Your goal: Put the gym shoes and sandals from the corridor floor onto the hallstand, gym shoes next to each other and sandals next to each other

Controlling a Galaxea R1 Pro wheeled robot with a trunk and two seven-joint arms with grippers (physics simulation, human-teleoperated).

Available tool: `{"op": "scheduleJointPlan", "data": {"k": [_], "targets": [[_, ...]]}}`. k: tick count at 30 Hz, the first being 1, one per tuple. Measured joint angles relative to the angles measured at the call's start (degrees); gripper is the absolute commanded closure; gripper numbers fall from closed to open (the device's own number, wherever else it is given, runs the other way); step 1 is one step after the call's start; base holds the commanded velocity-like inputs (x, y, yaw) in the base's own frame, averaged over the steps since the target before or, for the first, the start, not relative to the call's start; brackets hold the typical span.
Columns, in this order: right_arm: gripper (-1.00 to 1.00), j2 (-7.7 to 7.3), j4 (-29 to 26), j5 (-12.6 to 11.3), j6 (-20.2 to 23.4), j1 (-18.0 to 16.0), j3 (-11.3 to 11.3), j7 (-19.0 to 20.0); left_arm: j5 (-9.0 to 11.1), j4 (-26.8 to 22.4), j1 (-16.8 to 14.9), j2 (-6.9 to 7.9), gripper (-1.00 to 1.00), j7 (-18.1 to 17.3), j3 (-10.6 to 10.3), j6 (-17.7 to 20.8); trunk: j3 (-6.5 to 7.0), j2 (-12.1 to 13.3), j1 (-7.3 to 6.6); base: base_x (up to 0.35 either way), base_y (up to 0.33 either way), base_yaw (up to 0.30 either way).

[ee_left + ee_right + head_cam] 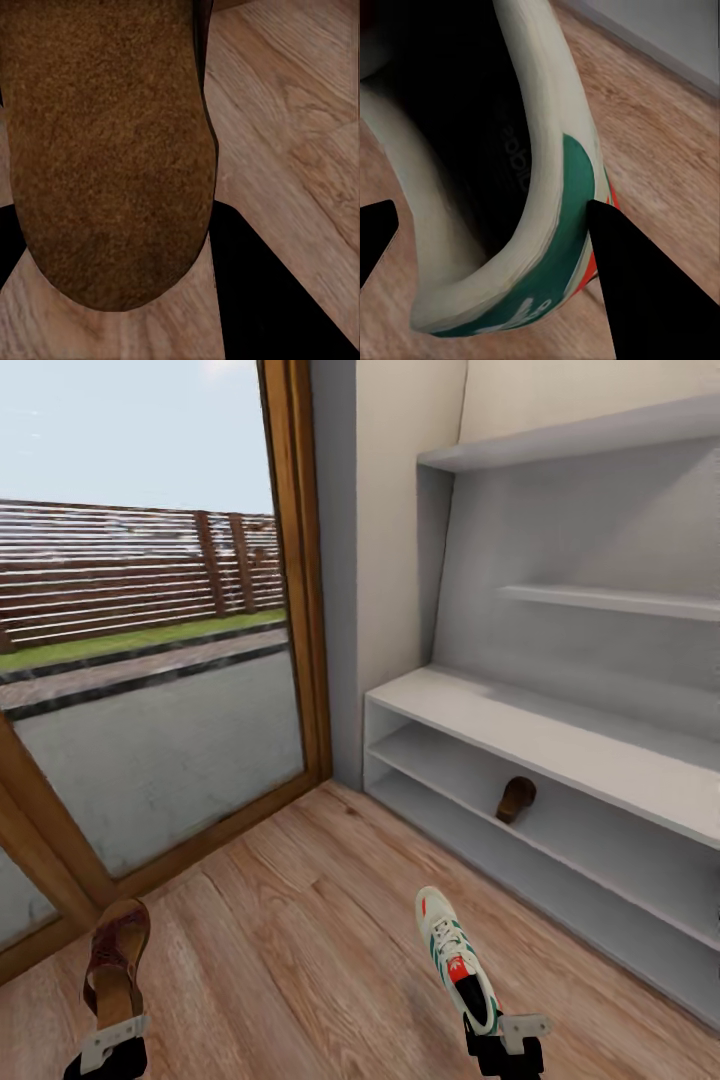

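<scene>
Carrying both shoes toward the hallstand (pixel 560 745): the left claw (pixel 112 1042) grips a sandal (pixel 115 950), the right claw (pixel 505 1032) a gym shoe (pixel 455 955), both above the corridor floor (pixel 300 920). Another sandal (pixel 516 798) stands on the middle shelf. Next, I think, the held sandal must go beside it.

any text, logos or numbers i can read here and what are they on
Only one word can be read for certain.
Gym shoe insole, right wrist view: pale printed letters, "adidas", partly cut off.
Same shoe, heel band: white marks on the green, cut off and blurred.
Gym shoe side, head view: a green logo shape, no legible lettering.
Sandal, hallstand, floor: no text seen.
</scene>
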Motion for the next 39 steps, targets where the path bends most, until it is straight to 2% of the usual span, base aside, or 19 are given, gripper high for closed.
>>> {"op": "scheduleJointPlan", "data": {"k": [6, 26, 39], "targets": [[1.00, 0.00, 0.0, 0.0, 0.0, 0.0, 0.0, 0.0, 0.0, 0.0, 0.0, 0.01, 1.00, 0.0, 0.0, 0.0, 0.13, 0.0, 0.02, 0.131, 0.120, -0.254], [1.00, 0.01, 0.0, 0.1, 0.0, 0.0, 0.0, 0.0, 0.0, 0.0, 0.0, 0.06, 1.00, -0.5, 0.0, 0.0, 0.56, 0.0, 0.02, 0.003, 0.011, -0.254], [1.00, 0.01, 0.0, 0.0, 0.0, 0.0, 0.0, 0.0, 0.0, 0.1, 0.0, 0.04, 1.00, -0.5, -0.1, 0.0, 0.84, 0.0, 0.02, 0.000, 0.274, -0.254]]}}
